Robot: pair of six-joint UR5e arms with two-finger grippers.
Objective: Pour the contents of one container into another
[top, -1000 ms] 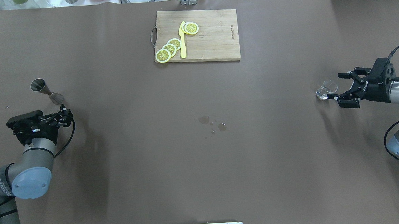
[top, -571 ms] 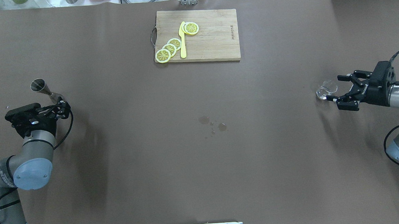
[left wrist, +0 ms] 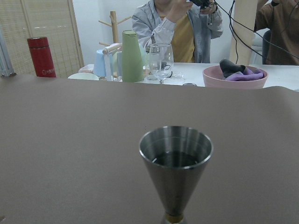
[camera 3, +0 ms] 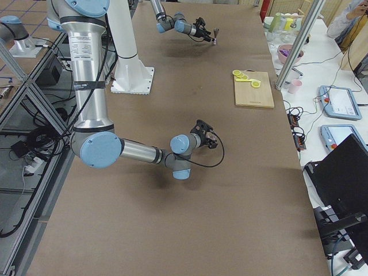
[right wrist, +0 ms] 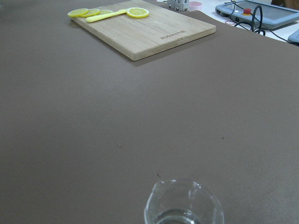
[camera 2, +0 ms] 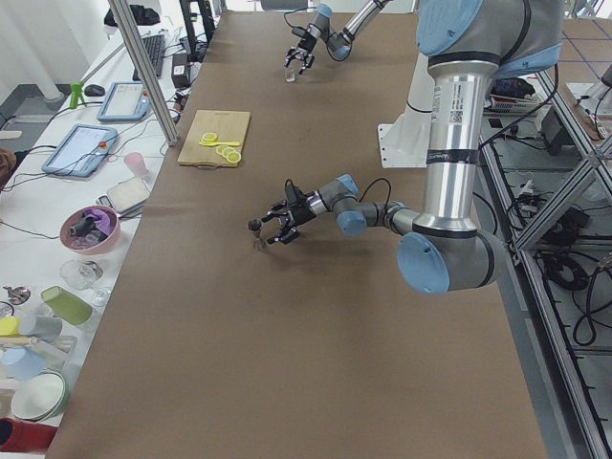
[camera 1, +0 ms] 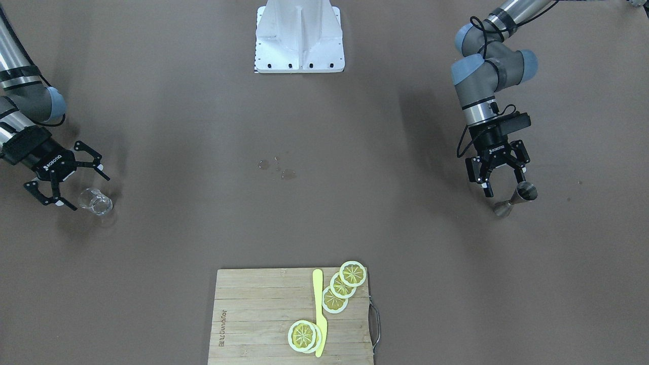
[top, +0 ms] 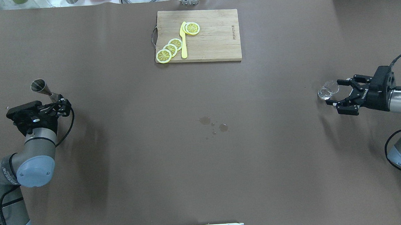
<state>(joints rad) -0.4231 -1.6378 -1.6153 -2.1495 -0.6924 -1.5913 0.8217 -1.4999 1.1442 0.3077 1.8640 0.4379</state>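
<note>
Wet-spotted brown table (top: 204, 181), cluttered bench (camera 2: 43, 206) beyond; left tool (camera 1: 504, 186), right tool (camera 1: 89, 193), fingers apart.

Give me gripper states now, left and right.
Left gripper: open, at the jigger, not gripping it.
Right gripper: open, at the glass, not gripping it.

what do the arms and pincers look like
The left arm and right arm: silver-grey tubes, pale blue joint caps, black cable at the wrist. The left pincer and right pincer: black, two fingers, white ROBOTIQ lettering.
</note>
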